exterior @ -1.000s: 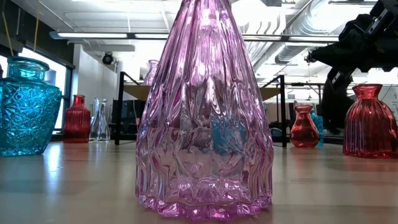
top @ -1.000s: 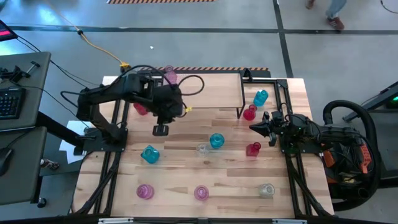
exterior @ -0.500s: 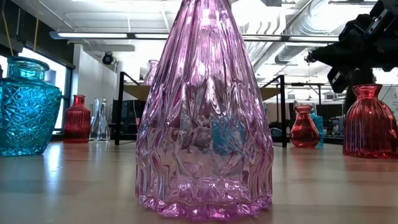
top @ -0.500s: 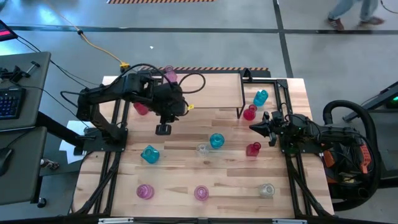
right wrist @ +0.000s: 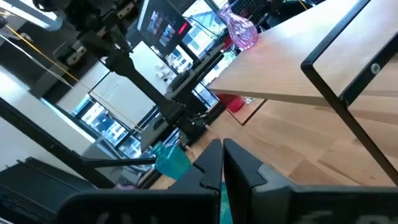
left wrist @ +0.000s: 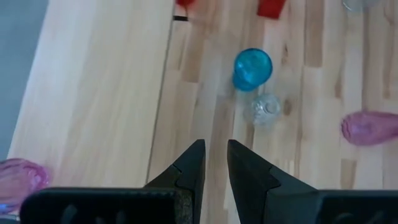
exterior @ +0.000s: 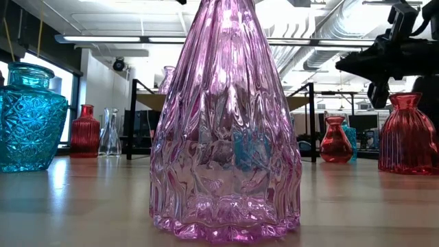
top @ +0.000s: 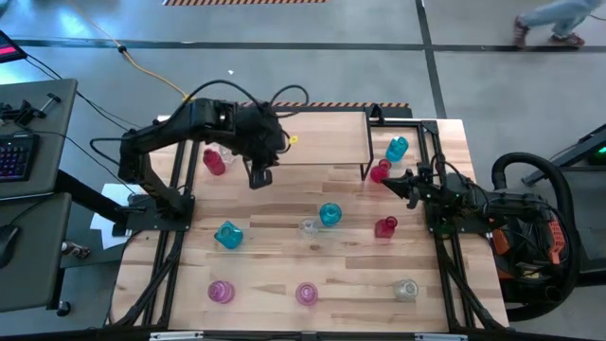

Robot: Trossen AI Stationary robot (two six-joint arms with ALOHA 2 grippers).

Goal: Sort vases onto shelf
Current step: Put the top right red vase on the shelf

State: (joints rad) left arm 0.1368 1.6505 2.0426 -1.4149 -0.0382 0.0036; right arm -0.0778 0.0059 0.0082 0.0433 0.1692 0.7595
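seen from above, the left gripper hangs over the front edge of the shelf, a light-wood board on thin black legs at the back of the table. its left wrist view shows the 2 dark fingers drawn close, a narrow slit between them and nothing held. the right gripper reaches in from the right side toward the shelf's right legs, just beside a red vase; in the right wrist view its fingertips sit almost together, empty.

1 pink vase stands on the far left corner of the shelf board, mostly hidden under the left arm from above. a teal vase stands on the table by the shelf's right end, close to the red one. a second red vase is near the shelf's left end. on the open table, a round teal vase is just beside a small clear vase, with a third red vase to the right and a faceted teal vase to the left. along the near edge stand 2 pink vases and a clear vase. the low view is filled by a ribbed pink vase close to the lens.
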